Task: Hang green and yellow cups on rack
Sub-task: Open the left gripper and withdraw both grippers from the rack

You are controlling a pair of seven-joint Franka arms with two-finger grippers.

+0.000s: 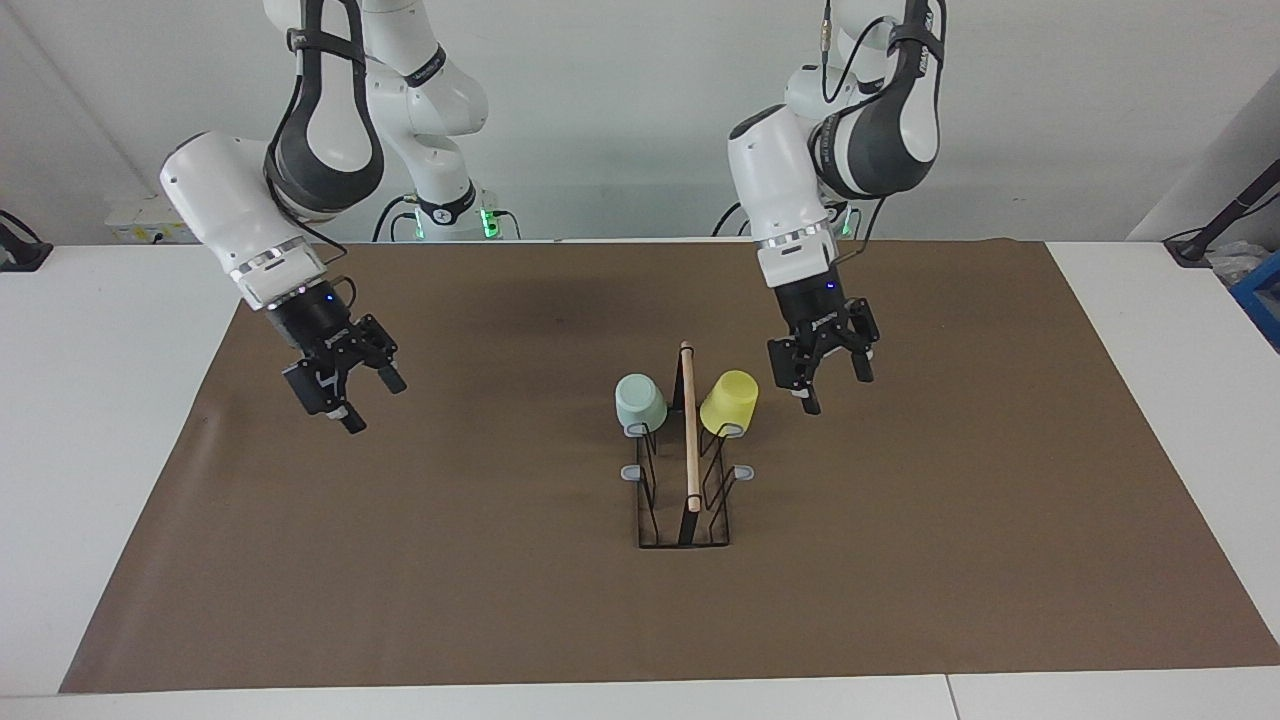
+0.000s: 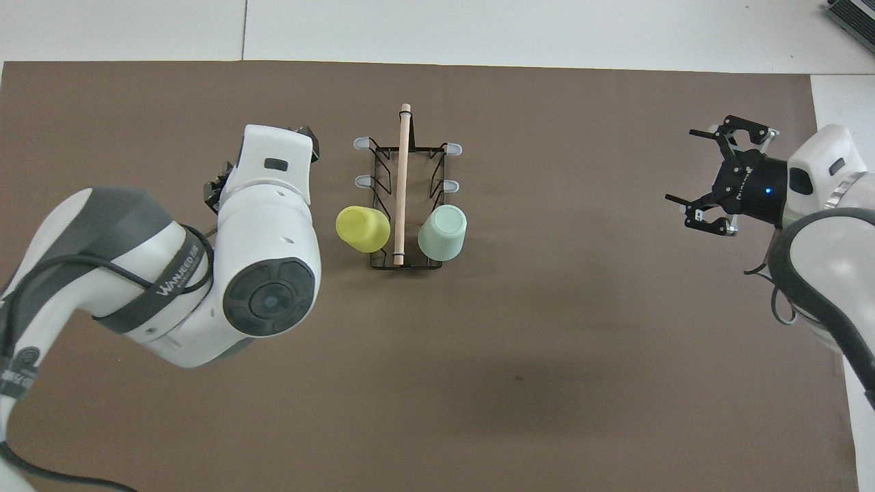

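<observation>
The black wire rack (image 1: 683,500) with its wooden rod (image 1: 689,430) stands mid-table. The pale green cup (image 1: 640,402) and the yellow cup (image 1: 729,402) sit upside down on its two prongs nearest the robots, green on the right arm's side, yellow on the left arm's side. In the overhead view the green cup (image 2: 442,232) and yellow cup (image 2: 362,227) flank the rod (image 2: 402,184). My left gripper (image 1: 832,388) hangs open and empty over the mat just beside the yellow cup. My right gripper (image 1: 375,403) is open and empty, well off toward the right arm's end.
A brown mat (image 1: 900,560) covers most of the white table (image 1: 100,400). Several grey-tipped prongs (image 2: 361,181) on the rack carry nothing. In the overhead view the left arm's wrist (image 2: 266,205) covers the mat beside the rack.
</observation>
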